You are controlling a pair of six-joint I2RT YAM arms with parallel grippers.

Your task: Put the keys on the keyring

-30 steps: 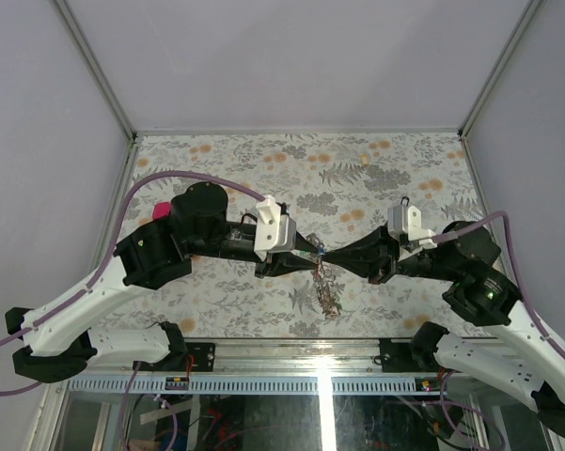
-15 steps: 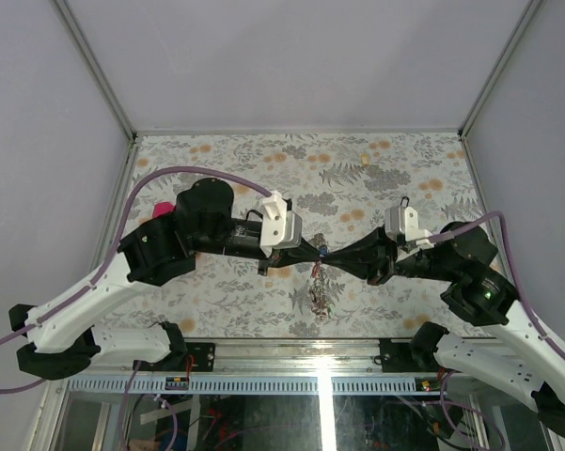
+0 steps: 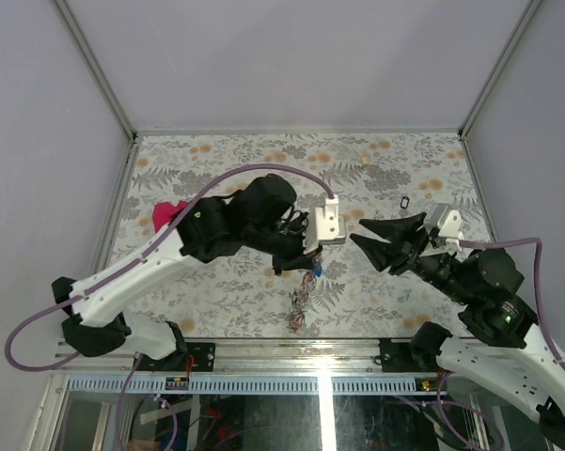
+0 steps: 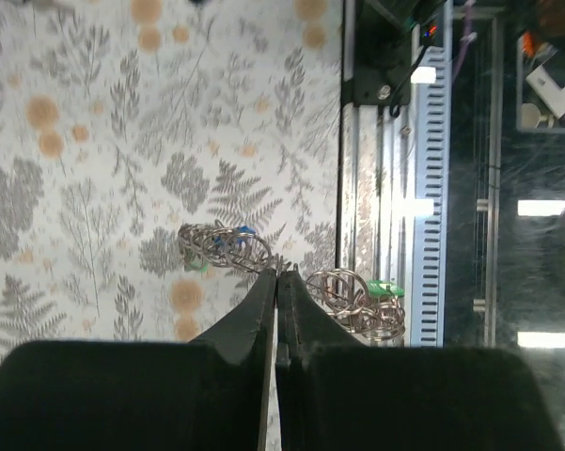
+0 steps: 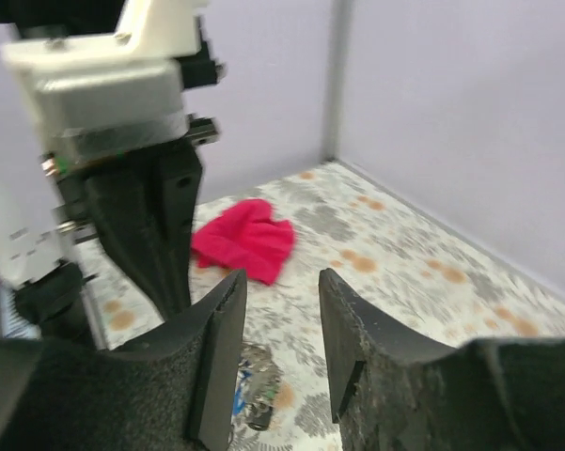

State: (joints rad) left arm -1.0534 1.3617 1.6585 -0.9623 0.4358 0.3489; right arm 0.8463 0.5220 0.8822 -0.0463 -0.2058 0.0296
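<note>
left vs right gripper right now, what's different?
The left gripper is shut, fingers apparently pinching the keyring; the right gripper is open and empty. The left gripper points down at a slant; the right gripper lies roughly level, aimed toward the left one. Both have black fingers.

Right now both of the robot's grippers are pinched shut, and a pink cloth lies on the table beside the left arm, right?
Not quite: only the left gripper is pinched shut, on the keyring. The right gripper stands open, as the right wrist view shows. The magenta cloth does lie on the table beside the left arm.
</note>
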